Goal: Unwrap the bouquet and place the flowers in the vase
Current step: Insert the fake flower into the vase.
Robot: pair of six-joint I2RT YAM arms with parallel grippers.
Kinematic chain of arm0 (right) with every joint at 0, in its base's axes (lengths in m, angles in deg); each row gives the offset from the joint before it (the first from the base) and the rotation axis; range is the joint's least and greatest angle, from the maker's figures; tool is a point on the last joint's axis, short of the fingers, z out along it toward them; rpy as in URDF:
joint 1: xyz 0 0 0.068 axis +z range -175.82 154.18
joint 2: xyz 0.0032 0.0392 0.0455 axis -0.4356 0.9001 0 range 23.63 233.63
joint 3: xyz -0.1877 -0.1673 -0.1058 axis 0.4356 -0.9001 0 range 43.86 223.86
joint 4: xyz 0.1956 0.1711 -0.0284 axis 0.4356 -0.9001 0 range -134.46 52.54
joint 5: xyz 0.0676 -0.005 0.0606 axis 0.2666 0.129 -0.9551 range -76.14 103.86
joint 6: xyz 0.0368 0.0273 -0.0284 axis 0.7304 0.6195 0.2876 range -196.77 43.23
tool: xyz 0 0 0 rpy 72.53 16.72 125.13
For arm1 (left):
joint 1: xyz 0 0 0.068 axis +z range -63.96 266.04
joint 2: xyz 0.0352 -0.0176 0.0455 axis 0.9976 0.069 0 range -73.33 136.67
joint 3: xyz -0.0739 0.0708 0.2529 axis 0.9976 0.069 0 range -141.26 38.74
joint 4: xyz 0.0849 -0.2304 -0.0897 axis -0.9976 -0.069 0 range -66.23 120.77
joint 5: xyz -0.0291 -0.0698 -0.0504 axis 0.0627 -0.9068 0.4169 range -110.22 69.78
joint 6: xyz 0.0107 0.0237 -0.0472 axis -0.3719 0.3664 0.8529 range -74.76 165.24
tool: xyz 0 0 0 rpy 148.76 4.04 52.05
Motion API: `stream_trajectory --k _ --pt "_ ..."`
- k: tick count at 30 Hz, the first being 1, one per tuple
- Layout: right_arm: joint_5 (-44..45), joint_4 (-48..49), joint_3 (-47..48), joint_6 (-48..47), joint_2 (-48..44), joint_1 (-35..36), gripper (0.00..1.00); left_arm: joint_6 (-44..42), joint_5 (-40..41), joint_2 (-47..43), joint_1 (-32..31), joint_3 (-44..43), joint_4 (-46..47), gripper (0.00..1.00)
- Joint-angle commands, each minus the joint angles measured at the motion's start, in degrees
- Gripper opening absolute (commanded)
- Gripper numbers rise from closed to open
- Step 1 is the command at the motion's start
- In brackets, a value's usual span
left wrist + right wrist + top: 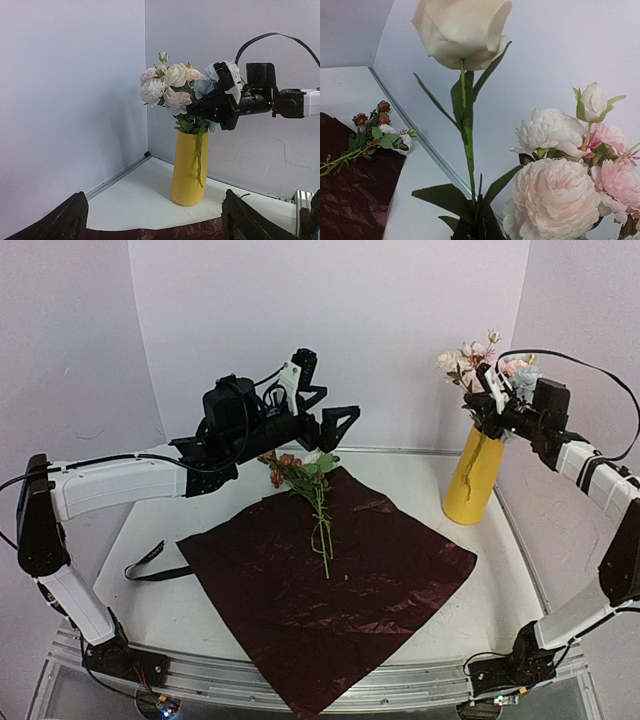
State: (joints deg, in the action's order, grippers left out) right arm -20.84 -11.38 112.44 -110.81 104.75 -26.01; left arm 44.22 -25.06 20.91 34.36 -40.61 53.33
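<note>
The bouquet lies opened: its dark red wrap (330, 580) is spread flat with a few rust-orange and white flowers (300, 472) on thin green stems at its far edge. The mustard-yellow vase (473, 480) stands at the back right and holds pink, white and pale blue flowers (167, 87). At the vase mouth, my right gripper (490, 410) is shut on the green stem (468, 145) of a cream rose (462, 30) standing upright above it. My left gripper (325, 395) hovers open and empty above the flowers on the wrap, its fingers (70, 220) wide apart.
A black ribbon (150, 565) lies loose on the white table (170, 610) left of the wrap. Pale walls (330, 330) close in the back and both sides. The wrap's near corner hangs over the front rail (200, 680).
</note>
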Motion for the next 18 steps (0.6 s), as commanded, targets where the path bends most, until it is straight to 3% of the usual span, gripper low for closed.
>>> stream_trajectory --k 1,15,18 --pt "-3.2 6.7 0.16 0.99 2.31 -2.08 0.0 1.74 -0.62 -3.0 0.23 0.1 1.77 0.94" --pt "-3.87 12.52 -6.13 2.46 2.14 -4.85 0.0 3.74 -0.44 -2.07 0.27 1.51 1.79 0.94" --pt "-3.86 12.68 -7.4 3.11 0.29 -4.91 0.04 4.12 -0.55 -1.87 0.27 1.68 1.79 0.94"
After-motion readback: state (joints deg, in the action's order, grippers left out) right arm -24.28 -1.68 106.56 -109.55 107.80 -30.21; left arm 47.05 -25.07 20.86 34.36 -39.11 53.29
